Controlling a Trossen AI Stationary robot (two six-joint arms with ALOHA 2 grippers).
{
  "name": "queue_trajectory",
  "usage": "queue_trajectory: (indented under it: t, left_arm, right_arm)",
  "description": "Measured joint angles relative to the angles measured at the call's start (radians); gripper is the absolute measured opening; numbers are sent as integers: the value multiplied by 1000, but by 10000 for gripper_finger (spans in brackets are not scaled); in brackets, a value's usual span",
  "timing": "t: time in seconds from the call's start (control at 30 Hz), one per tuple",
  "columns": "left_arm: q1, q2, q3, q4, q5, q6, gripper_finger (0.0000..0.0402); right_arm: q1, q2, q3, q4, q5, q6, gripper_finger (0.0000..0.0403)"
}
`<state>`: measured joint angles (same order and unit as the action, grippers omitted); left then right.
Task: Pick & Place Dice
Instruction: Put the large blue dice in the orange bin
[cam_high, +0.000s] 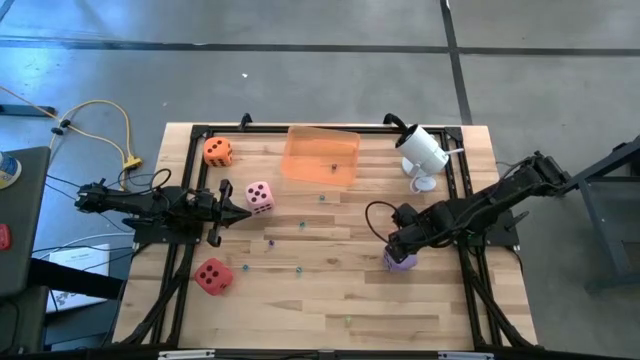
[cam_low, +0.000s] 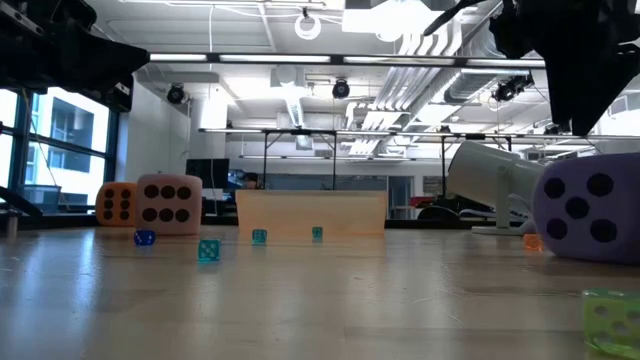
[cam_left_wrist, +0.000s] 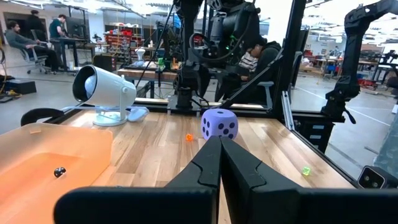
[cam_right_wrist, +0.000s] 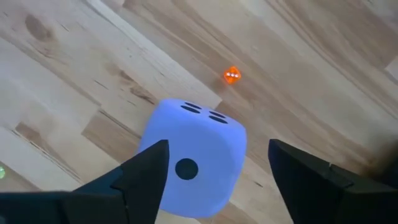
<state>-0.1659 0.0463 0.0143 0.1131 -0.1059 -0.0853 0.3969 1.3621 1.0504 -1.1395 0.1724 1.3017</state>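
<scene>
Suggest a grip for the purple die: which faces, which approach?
Take the purple die from above across two opposite side faces. It sits flat on the table, top clear. The right hand, open, hovers above it. Left hand is shut, away by the pink die.

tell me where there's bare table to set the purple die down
The widest bare wood is the near strip of the table, below the red die and the purple die. It is crowded in front of the pink die and the orange tray, where small dice lie scattered.
</scene>
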Motion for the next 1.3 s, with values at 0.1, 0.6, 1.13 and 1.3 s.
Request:
queue_trajectory:
  t: [0.1,0.6,1.13,1.3]
  left_arm:
    - [0,0,0,0,0,0,1]
    - [0,0,0,0,0,0,1]
    - [0,0,0,0,0,0,1]
    - [0,0,0,-1,0,0,1]
  right_arm:
    - [0,0,0,0,1,3,279]
    - [2,5,2,89,-32,-94,392]
    - [10,5,2,69,-129,184,375]
    - [33,5,2,67,-97,260,374]
